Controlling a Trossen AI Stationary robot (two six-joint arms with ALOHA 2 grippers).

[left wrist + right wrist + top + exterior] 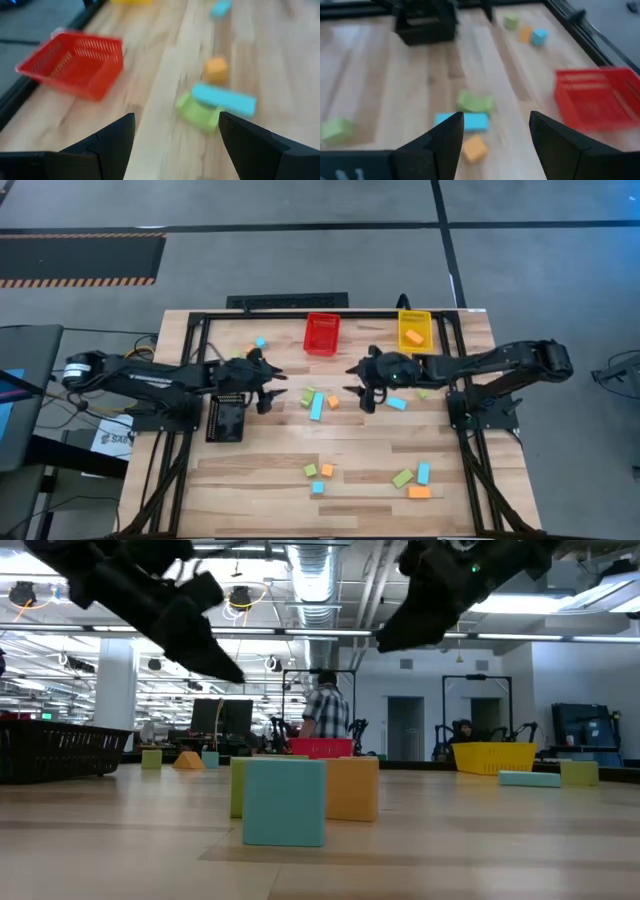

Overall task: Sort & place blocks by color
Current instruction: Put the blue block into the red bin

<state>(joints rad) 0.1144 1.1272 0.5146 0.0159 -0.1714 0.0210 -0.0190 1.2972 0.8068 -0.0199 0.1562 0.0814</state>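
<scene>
Small light blue, orange and lime green blocks lie scattered on the wooden table. In the middle a green block [308,397], a blue bar [317,406] and an orange cube [333,402] lie together; the blue bar [223,98] rests partly on the green block [195,112]. My left gripper [270,387] hangs open above the table to the left of this cluster. My right gripper [360,387] hangs open to its right. Both point toward the cluster [462,121] and hold nothing. Both grippers [225,662] [398,635] are well off the table top.
A red bin [322,333] and a yellow bin [415,319] holding an orange block stand at the far edge; a black bin [225,419] sits at the left. More blocks [397,403] lie near the near edge [317,478] [415,481], beside the right gripper and far left [260,342].
</scene>
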